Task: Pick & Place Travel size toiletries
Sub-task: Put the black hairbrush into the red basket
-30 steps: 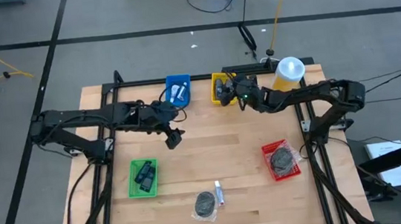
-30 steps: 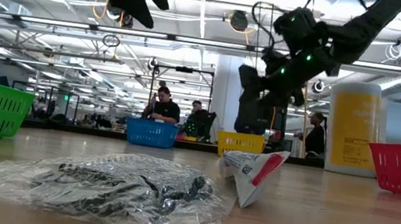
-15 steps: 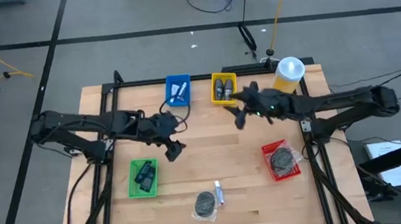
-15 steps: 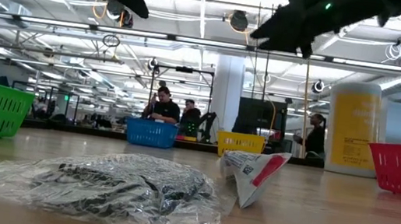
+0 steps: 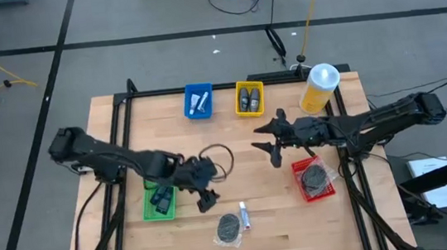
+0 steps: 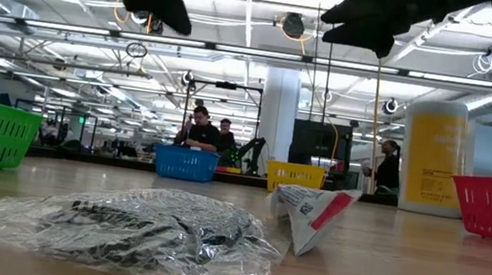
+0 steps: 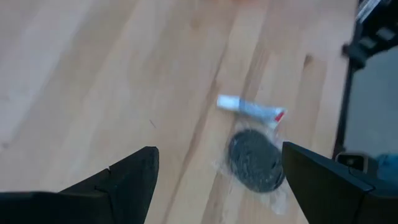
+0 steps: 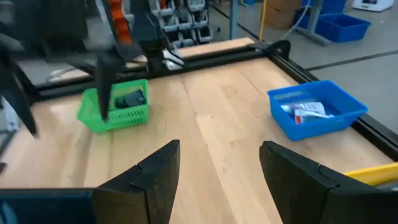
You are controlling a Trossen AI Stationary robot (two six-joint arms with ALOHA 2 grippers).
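Observation:
One small white tube with a red end [image 5: 245, 216] lies flat on the wood near the table's near edge, beside a clear bag holding a dark disc [image 5: 229, 228]. The left wrist view shows the tube [image 7: 249, 109] ahead of my open left gripper [image 7: 217, 180], which hovers above the table [image 5: 206, 197] between the green bin and the tube. More white tubes [image 5: 199, 103] lie in the blue bin. My right gripper [image 5: 270, 149] hangs open over the table's middle, and in its own view [image 8: 221, 168] it holds nothing. In the low view the tube [image 6: 312, 214] rests against the bag [image 6: 137, 228].
Blue bin [image 5: 199, 111] and yellow bin [image 5: 250, 110] stand along the far edge, with a yellow bottle [image 5: 319, 86] at the far right. The green bin [image 5: 151, 212] sits near left and the red bin [image 5: 299, 171] at the right. Bare wood lies between the grippers.
My left gripper has moved from the table's middle toward the near edge and slightly right, closing on the tube. My right gripper has drawn back from over the yellow bin toward the near edge, to the table's middle. The tube and bag have stayed put.

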